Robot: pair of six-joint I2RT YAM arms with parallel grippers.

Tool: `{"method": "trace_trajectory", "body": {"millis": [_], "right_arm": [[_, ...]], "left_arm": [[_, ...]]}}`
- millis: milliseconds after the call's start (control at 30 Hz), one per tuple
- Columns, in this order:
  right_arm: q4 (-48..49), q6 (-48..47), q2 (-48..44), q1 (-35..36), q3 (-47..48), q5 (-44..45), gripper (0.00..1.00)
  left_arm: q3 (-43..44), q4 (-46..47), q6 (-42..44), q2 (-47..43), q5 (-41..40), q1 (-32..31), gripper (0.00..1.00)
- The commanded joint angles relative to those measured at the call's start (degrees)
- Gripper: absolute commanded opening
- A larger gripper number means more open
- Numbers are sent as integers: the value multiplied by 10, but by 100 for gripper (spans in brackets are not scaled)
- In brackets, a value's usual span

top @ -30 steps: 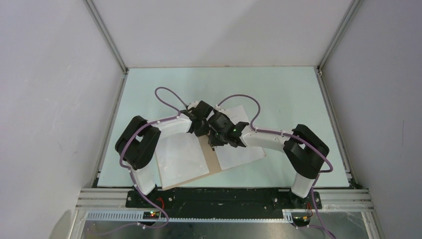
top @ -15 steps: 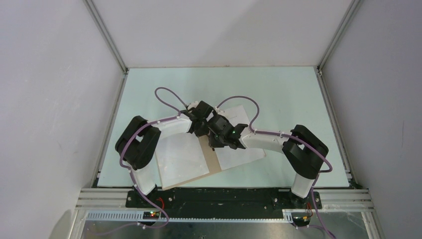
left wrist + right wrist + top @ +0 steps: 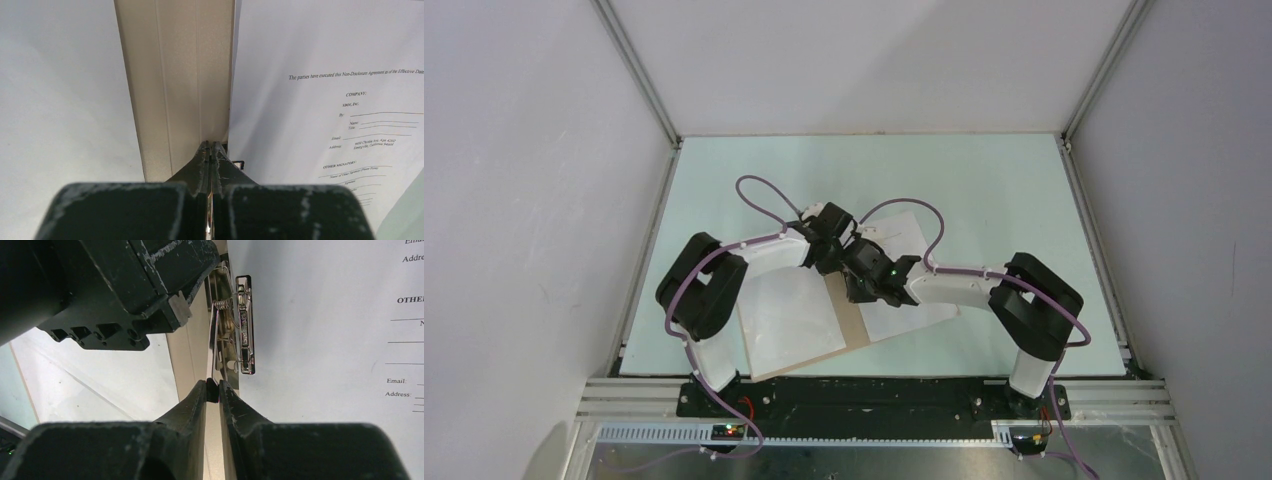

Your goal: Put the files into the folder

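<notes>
Over the middle of the pale green table point(image 3: 984, 180), both my arms are reaching inward and meeting above the folder point(image 3: 851, 325). It is lying open and flat, its tan spine strip showing between white paper on either side. On that spine, my left gripper point(image 3: 210, 146) is pressing its fingers tightly together with no gap between them, and I cannot tell whether anything thin is caught there. Its tip is sitting just beside the small metal clip point(image 3: 244, 325). My right gripper point(image 3: 212, 386) is facing the same spot from the opposite side. Its fingers are pinching the clip's thin lever, which is running from the spring down between my fingertips. The files point(image 3: 904, 318) are lying on both leaves of the folder. A printed sheet point(image 3: 325, 85) with signature lines is resting to the right of the spine, its edge right beside the clip. A blank-looking sheet point(image 3: 60, 110) is covering the left leaf. My two grippers are crowding close together, with the left one's black body filling the upper left of my right wrist view.
</notes>
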Motion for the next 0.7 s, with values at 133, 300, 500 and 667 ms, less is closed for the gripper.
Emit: {"method": "trace_trajectory", "body": {"millis": [133, 300, 500, 667], "right_arm": [[-107, -31, 32, 12, -28, 47, 17], [-118, -27, 34, 12, -36, 70, 14], [-112, -11, 20, 7, -61, 87, 13], [-98, -2, 5, -9, -87, 84, 12]], "left_arm": [[-25, -29, 2, 63, 14, 2, 0], [-29, -30, 8, 65, 12, 6, 0], [-34, -29, 16, 68, 10, 12, 0], [-37, -28, 22, 68, 6, 14, 0]]}}
